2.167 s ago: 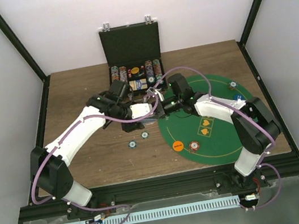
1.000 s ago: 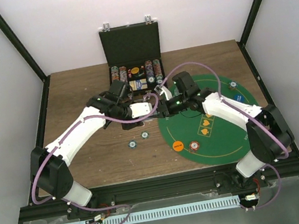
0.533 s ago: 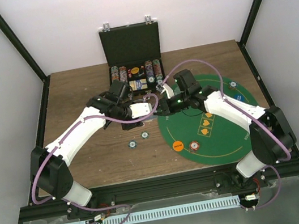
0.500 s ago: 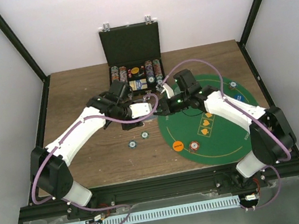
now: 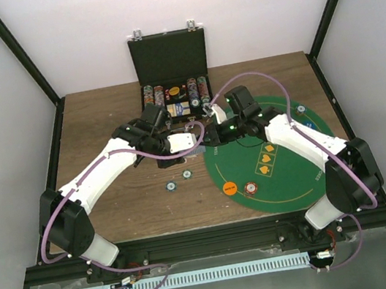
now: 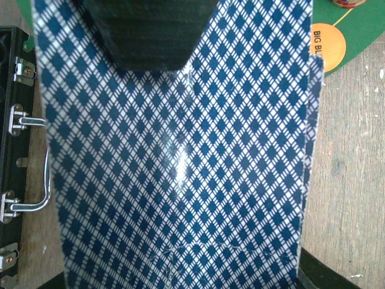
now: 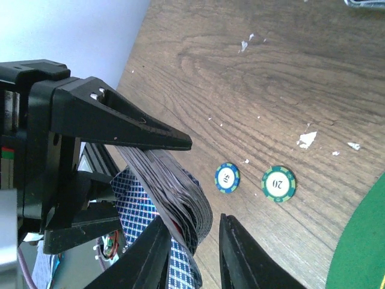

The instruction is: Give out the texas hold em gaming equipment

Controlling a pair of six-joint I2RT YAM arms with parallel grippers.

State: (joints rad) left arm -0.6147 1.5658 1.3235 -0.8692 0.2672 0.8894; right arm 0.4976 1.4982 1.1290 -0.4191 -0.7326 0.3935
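My left gripper [image 5: 187, 144] is part open around a deck of playing cards [image 6: 180, 168], whose blue-diamond back fills the left wrist view. In the right wrist view the fanned deck [image 7: 180, 192] hangs above the wood. My right gripper [image 7: 194, 220] is open, with one finger on each side of the deck's end. Its right finger [image 7: 237, 253] stands clear of the cards. A blue chip [image 7: 227, 177] and a teal chip [image 7: 278, 183] lie on the table below, and also show in the top view [image 5: 172, 186]. An orange button disc [image 5: 230, 189] and a red chip [image 5: 249, 189] lie on the mat.
The open black case [image 5: 171, 66] with chip rows stands at the back centre, its latches [image 6: 18, 120] close to the deck. The green felt mat [image 5: 287, 173] covers the right side. A blue disc [image 5: 300, 108] lies at the mat's far edge. Both arms meet above the table's middle.
My right arm's wrist has swung back and to the right while its gripper stays at the deck. My left arm has hardly moved and holds the deck throughout.
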